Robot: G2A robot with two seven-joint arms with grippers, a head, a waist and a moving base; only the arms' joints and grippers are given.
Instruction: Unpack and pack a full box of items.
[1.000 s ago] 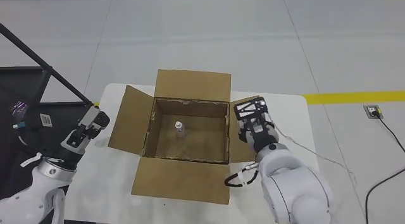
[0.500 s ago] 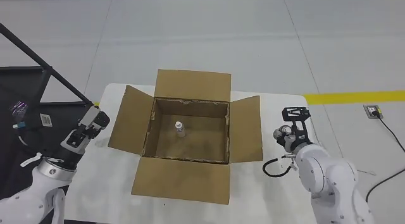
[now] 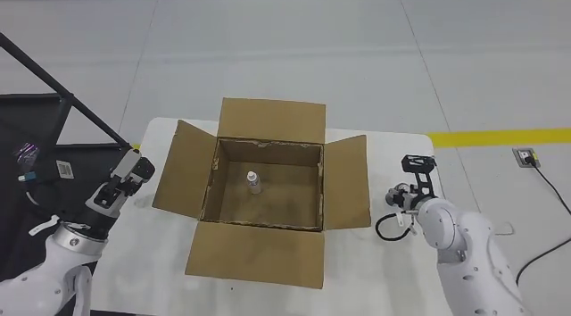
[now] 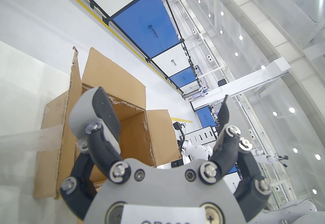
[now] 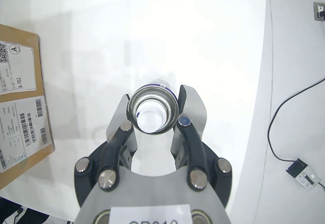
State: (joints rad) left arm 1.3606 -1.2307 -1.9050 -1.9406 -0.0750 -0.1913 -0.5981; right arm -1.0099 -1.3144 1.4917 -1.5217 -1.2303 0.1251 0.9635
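An open cardboard box (image 3: 268,193) stands mid-table with all its flaps folded out. Inside, a small white bottle (image 3: 253,179) stands upright on the box floor. My right gripper (image 3: 417,171) is over the white table (image 3: 152,245), right of the box's right flap. In the right wrist view it (image 5: 153,104) is shut on a metal spray can (image 5: 152,114) with a white cap and a purple band, held upright above the tabletop. My left gripper (image 3: 130,173) is left of the box. Its fingers (image 4: 104,108) stand wide open with nothing between them, facing the box (image 4: 114,118).
The right flap (image 5: 20,113) carries shipping labels and lies close beside the held can. A black frame (image 3: 36,75) stands off the table's left side. A cable and wall socket (image 3: 525,157) lie on the floor at the right, past the table edge.
My right gripper has swung from over the box's right flap out to the table's right side, then stayed almost still. The left arm has not moved.
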